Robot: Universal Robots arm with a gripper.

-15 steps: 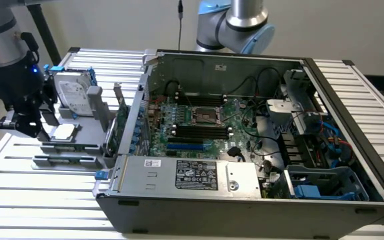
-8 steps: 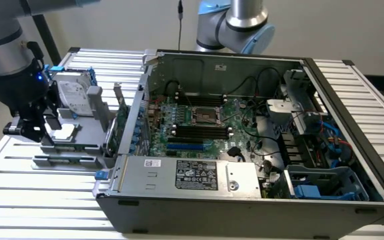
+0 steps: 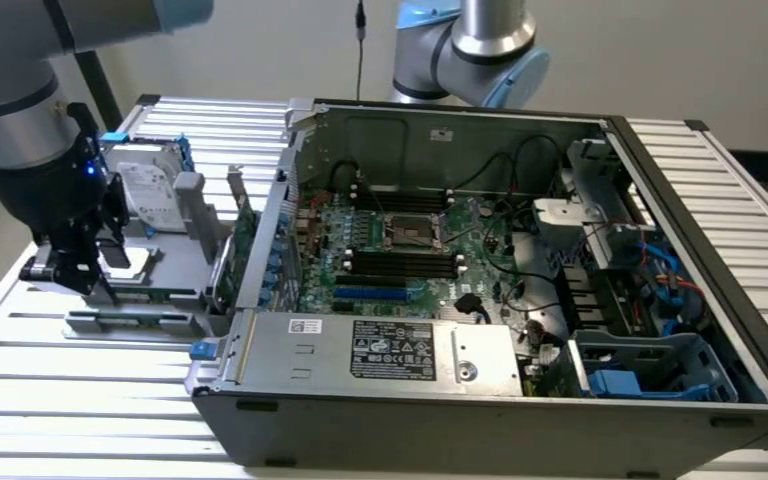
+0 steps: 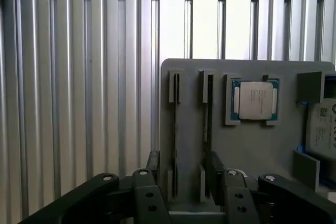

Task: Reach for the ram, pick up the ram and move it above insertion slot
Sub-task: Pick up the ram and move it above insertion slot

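In the exterior view, the tool (image 3: 84, 280) hung open and empty over the grey holder (image 3: 137, 322) on the slatted surface (image 3: 37, 390), to the exterior view's left of the computer case (image 3: 491, 400). Any carry toward the board would have had to clear the case's near wall and the expansion card (image 3: 241, 240) standing beside it, so too low a path risked a knock.

In the wrist view, the ram (image 4: 175, 129) stood on edge in a holder slot, between the wide-spread fingers (image 4: 155, 169) and untouched. A second dark strip (image 4: 209, 119) sat in the neighbouring slot, close to the other finger (the likelier trouble). A descent slightly off line could have landed on it or pinched both. A tilted lift could have bound the ram in its slot.
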